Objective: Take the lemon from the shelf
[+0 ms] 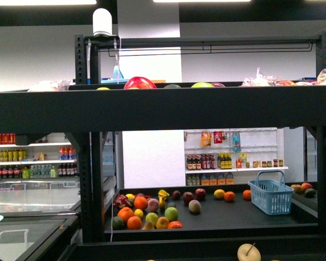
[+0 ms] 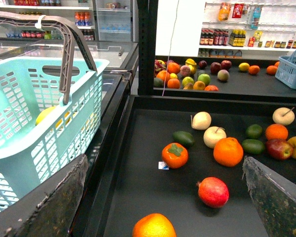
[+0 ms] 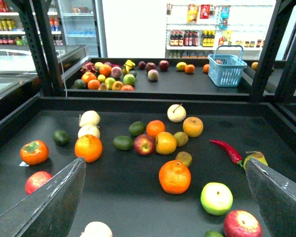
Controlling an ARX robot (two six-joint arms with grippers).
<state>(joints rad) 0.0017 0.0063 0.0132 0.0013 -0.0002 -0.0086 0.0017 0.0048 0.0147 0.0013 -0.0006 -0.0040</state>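
The shelf (image 1: 163,111) is a black rack of wide dark trays. On its far tray (image 3: 187,84) lies a small bright-yellow oval fruit, the likeliest lemon (image 1: 219,193) (image 3: 181,66) (image 2: 243,66), beside a small orange (image 1: 229,196). My left gripper (image 2: 164,163) hangs open over the near tray (image 2: 138,168), above a persimmon (image 2: 174,155) and a pomegranate (image 2: 213,192). Open too, my right gripper (image 3: 164,160) hovers over the same tray (image 3: 113,192) near a big orange (image 3: 174,176). Both are far from the lemon. Neither arm shows in the front view.
A turquoise basket (image 2: 34,113) with something yellow inside stands beside the left gripper. A blue basket (image 1: 270,194) (image 3: 227,69) sits on the far tray. Oranges, apples, limes and a red chilli (image 3: 227,150) lie scattered on the near tray. Black posts (image 3: 44,44) flank the trays.
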